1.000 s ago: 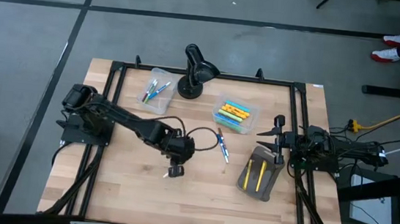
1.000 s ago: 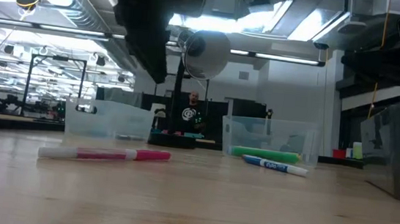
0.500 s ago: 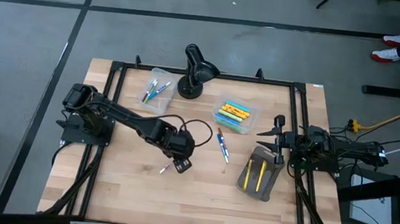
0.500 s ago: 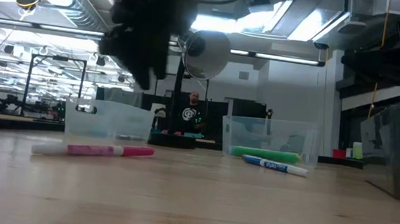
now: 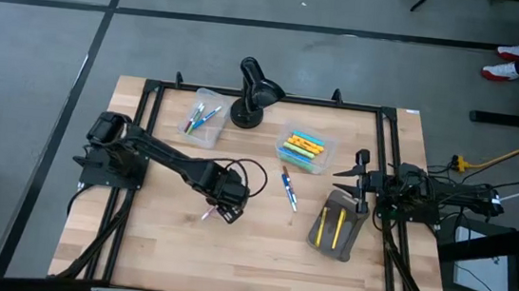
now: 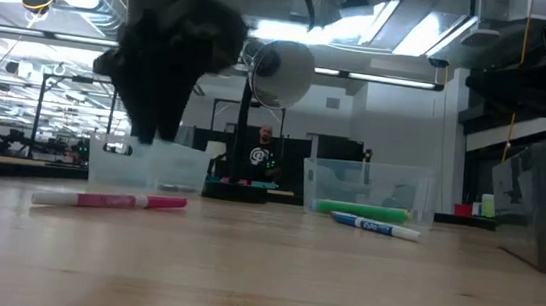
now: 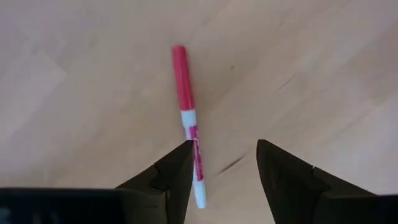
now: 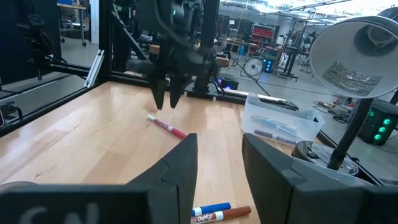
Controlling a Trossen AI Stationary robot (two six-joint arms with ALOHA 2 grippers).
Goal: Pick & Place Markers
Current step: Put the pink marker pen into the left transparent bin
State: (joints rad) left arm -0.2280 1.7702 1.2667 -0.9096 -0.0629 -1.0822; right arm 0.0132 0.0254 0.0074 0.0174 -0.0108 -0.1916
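A pink-and-white marker (image 7: 188, 118) lies flat on the wood table (image 5: 258, 260), left of the middle. My left gripper (image 7: 222, 149) hangs open just above it and points down. The marker's white end runs beside one fingertip (image 7: 181, 163), inside the gap. The low view shows the fingers (image 6: 153, 126) clear above the marker (image 6: 108, 199). A blue and an orange marker (image 5: 289, 188) lie together near the table's centre. My right gripper (image 8: 217, 155) waits at the table's right edge, open and holding nothing.
Along the far side stand a clear bin (image 5: 203, 118) holding a few markers, a black desk lamp (image 5: 253, 92) and a second bin (image 5: 305, 147) with several coloured markers. A grey pouch (image 5: 338, 225) with yellow markers on it lies at the right.
My left gripper has moved down and toward the table's left, rolling about its own axis as it went. The pink marker has slid a little toward the table's left and turned slightly, still flat on the wood.
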